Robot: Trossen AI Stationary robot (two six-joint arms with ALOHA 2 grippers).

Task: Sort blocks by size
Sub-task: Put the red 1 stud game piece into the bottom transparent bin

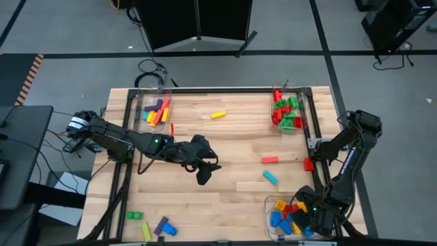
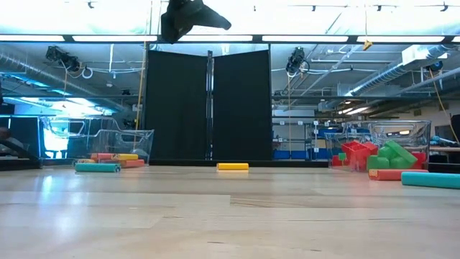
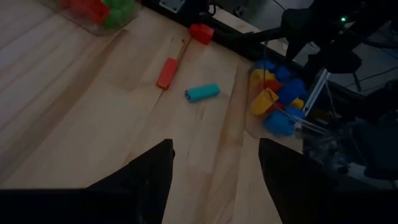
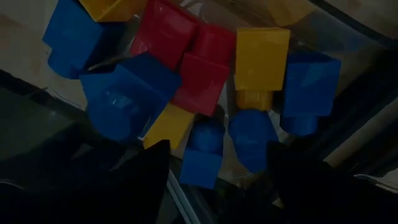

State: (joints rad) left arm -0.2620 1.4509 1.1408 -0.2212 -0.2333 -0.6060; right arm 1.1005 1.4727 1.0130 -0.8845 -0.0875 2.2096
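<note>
Three bins [image 1: 156,102] are partly filled. Right gripper [image 4: 214,171], open and empty, is held over the near-right bin's stubs [image 4: 186,68]. Left gripper [image 3: 214,171], open and empty, is held mid-desk [image 1: 225,198]. Loose blocks [image 1: 271,176] remain unsorted.

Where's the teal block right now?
In the high view the teal block lies loose on the table's right half, just below the red bar and above the near-right bin of short blocks.

A dark pincer [image 2: 188,18] hangs high above the wooden desk [image 2: 215,216]. A yellow block [image 2: 232,166] lies mid-desk, a teal bar [image 2: 98,167] far left. Clear bins hold red and green blocks [image 2: 381,156] right, mixed bars [image 2: 118,158] left.
</note>
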